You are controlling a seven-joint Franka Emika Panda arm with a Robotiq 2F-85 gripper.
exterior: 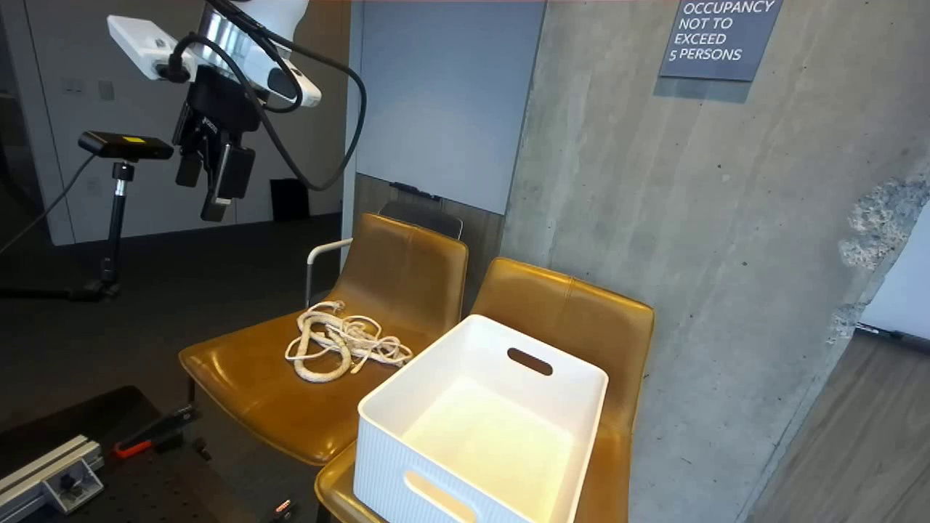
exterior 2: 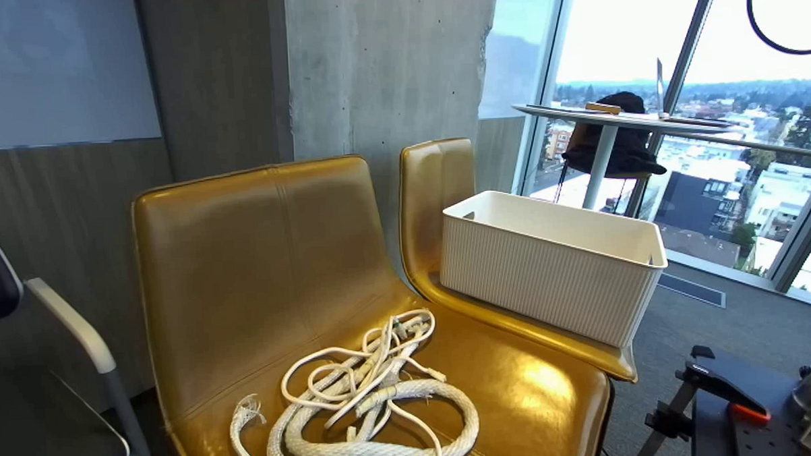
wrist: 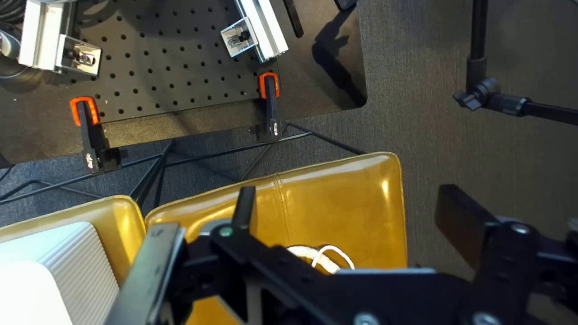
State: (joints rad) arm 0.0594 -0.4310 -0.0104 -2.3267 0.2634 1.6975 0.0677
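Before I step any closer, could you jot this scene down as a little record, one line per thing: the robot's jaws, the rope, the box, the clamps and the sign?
Jaws: spread open, holding nothing, up in the air, higher than the chair seats
Rope: whitish, thick and thin strands in a loose tangle on the seat of a tan chair
Box: white, ribbed sides, cut-out handles, on the neighbouring chair
Clamps: two, black and orange, at the edge of a dark table
Sign: on the concrete wall, reads "OCCUPANCY NOT TO EXCEED 5 PERSONS"
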